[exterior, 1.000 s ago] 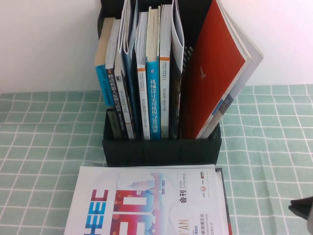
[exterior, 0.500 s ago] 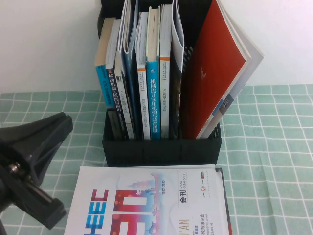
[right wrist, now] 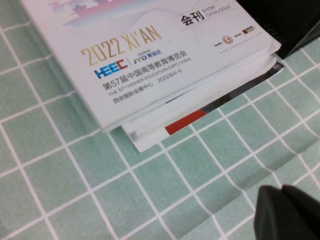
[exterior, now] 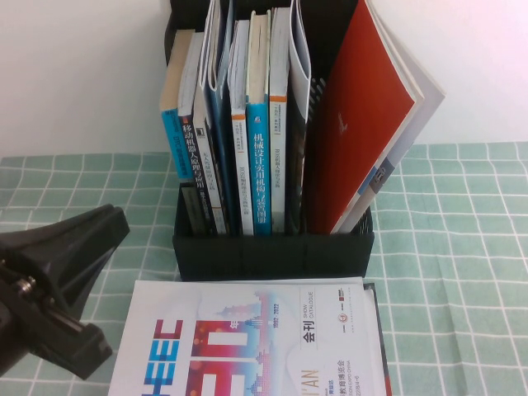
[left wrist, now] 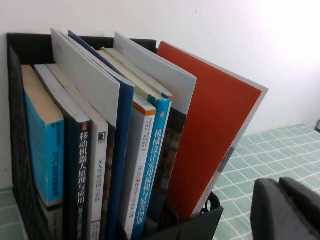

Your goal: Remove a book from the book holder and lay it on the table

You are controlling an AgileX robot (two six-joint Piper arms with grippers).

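Note:
The book (exterior: 256,346), white with big blue and red letters, lies flat on the green-grid table (exterior: 445,247) right in front of the black book holder (exterior: 272,256). The right wrist view shows its lower corner (right wrist: 150,60). My left gripper (exterior: 103,227) hovers over the table just left of the holder's front, shut and empty. In the left wrist view its tips (left wrist: 279,184) sit close to the holder's front corner (left wrist: 200,227). My right gripper (right wrist: 281,190) is shut and empty above bare cloth beside the book; it is outside the high view.
Several upright books (exterior: 239,124) fill the holder, and a red-covered magazine (exterior: 363,140) leans out to the right. Another thin magazine (right wrist: 210,115) pokes out from under the book. A white wall stands close behind the holder.
The left arm came into the high view from the lower left and has since shifted slightly down and right. The right gripper's tip left the lower right edge. The book has not moved.

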